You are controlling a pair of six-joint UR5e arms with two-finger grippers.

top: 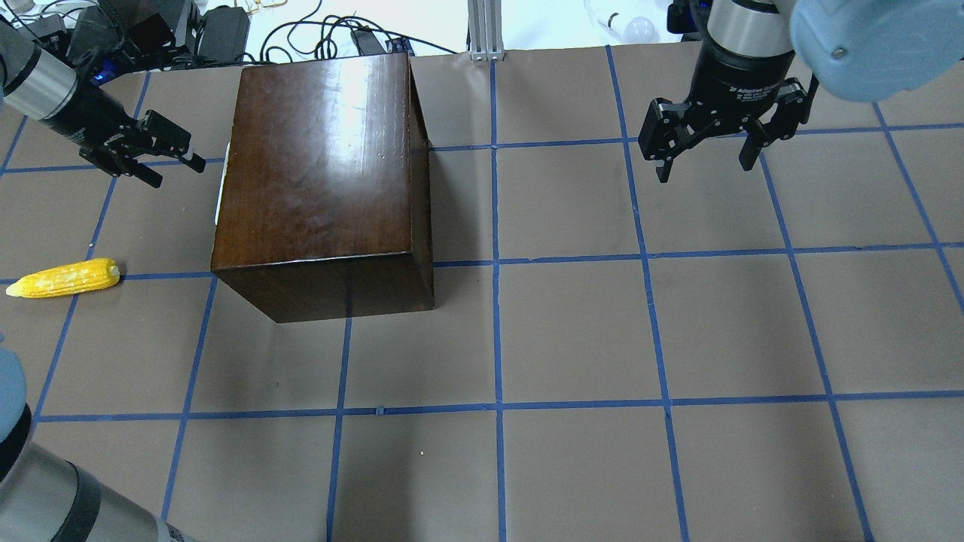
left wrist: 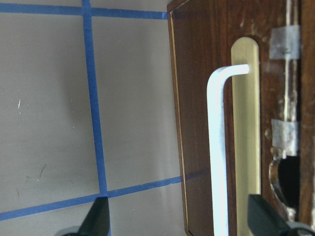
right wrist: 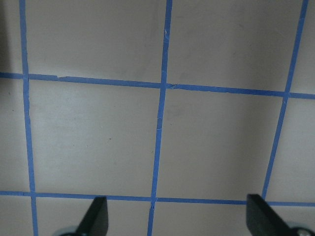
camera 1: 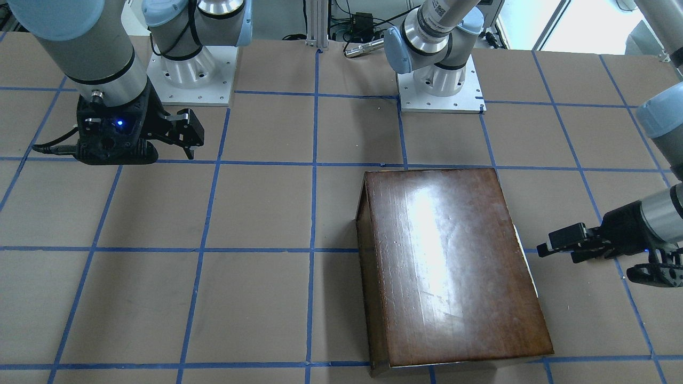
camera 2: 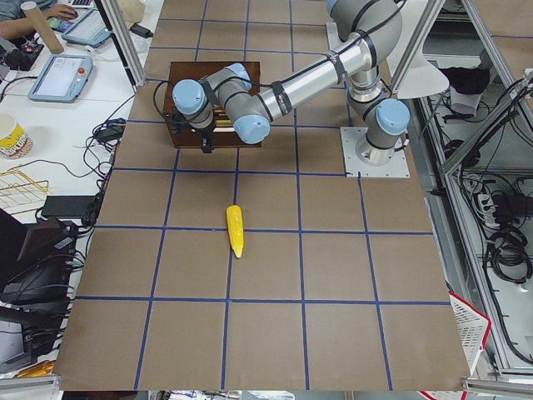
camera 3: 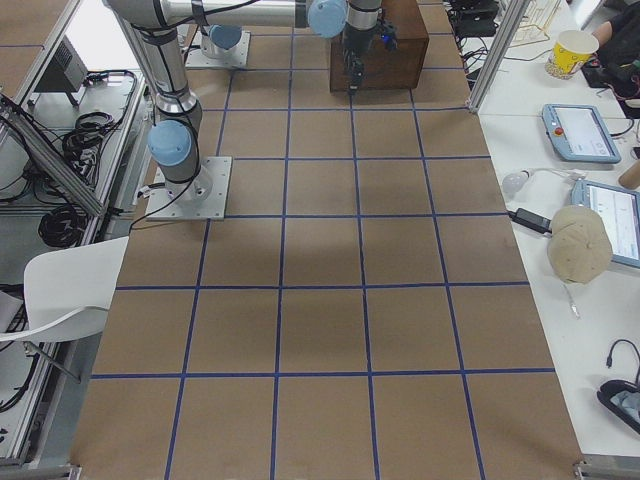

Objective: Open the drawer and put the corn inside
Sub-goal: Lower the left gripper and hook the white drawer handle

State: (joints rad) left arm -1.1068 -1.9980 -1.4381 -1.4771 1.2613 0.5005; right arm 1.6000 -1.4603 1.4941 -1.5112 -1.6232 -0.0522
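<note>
Left hand [top: 172, 169] open wide by the shut drawer [left wrist: 197, 98]

The left hand holds nothing. It hangs just beside the drawer front, and the white handle [left wrist: 216, 147] shows between its fingers. The drawer is shut in the brown box [top: 316, 165]. The corn [top: 64, 278] lies on the surface [top: 572, 331] near the box. The right hand [top: 704, 172] is open wide too, well apart from the box.

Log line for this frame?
drawer: shut | corn: on table | left gripper: open, facing handle | right gripper: open, over table
</note>
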